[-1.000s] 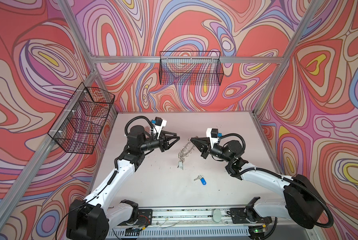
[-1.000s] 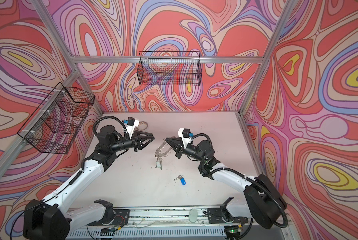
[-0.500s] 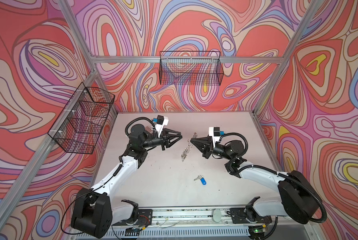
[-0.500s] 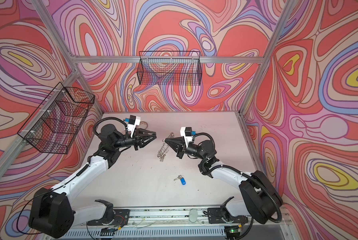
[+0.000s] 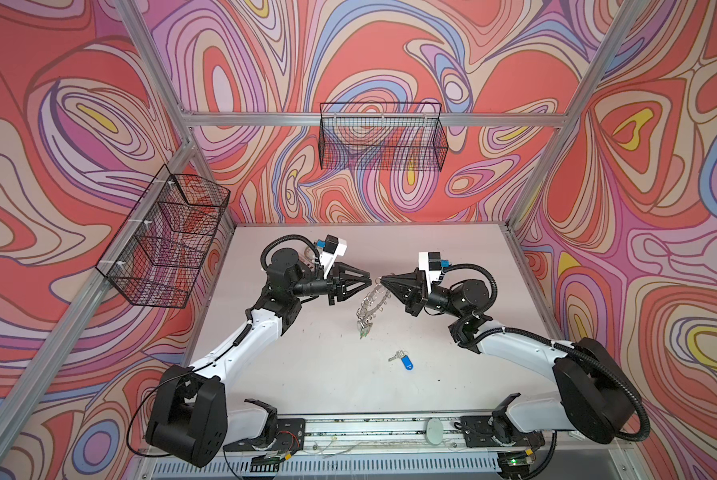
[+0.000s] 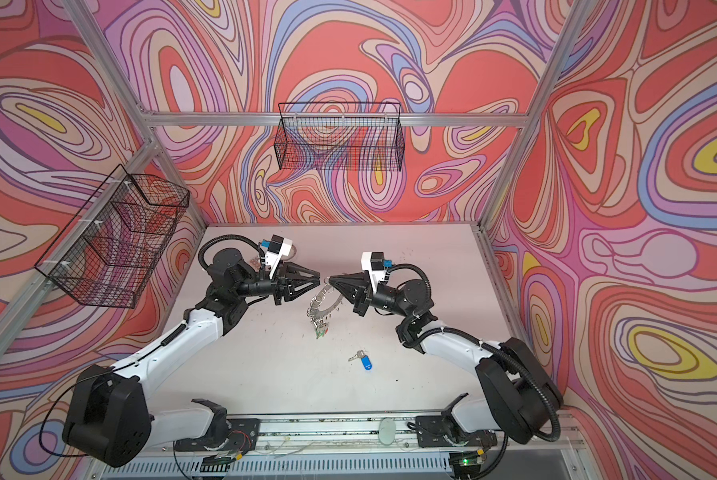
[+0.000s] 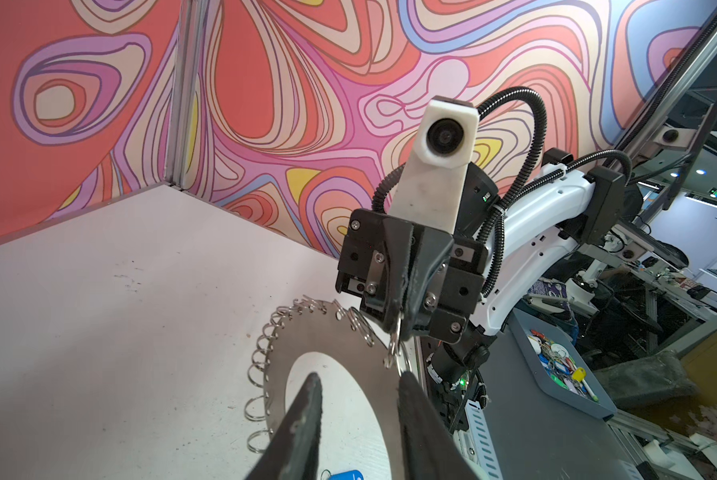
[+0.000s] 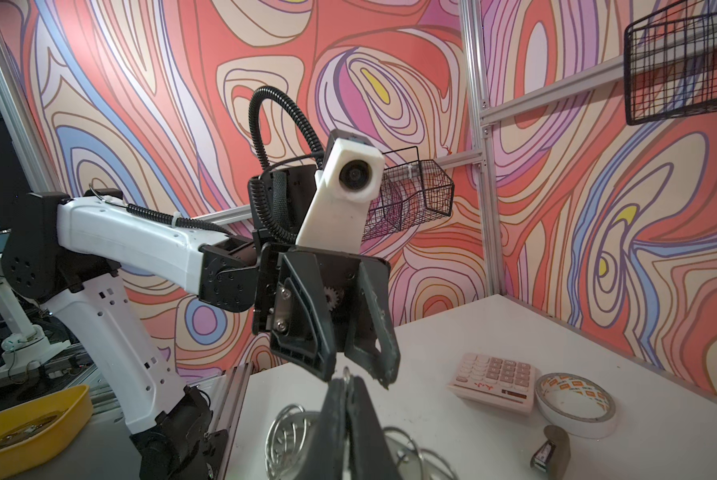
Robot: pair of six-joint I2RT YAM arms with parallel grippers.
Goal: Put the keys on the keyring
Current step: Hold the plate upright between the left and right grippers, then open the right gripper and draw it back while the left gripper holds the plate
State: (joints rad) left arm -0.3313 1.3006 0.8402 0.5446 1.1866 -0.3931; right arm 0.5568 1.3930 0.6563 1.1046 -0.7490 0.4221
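Pale table [image 7: 99, 291]; keyring [image 7: 306, 336]; tape roll [image 8: 577, 428], orange print illegible

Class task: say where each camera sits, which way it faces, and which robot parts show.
Top views: high in front, looking down at table; left pincer, right pincer show.
Left wrist: behind left pincer, facing right pincer gripping keyring; own fingers show.
Right wrist: behind right pincer, facing open left pincer; own shut fingers show.
Wrist views share the keyring.

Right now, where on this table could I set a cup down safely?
Bare table: the far right corner behind the right arm, and the near left between left arm and blue key. Crowded: the middle, where left gripper and right gripper nearly meet at the keyring; calculator and tape sit far left.
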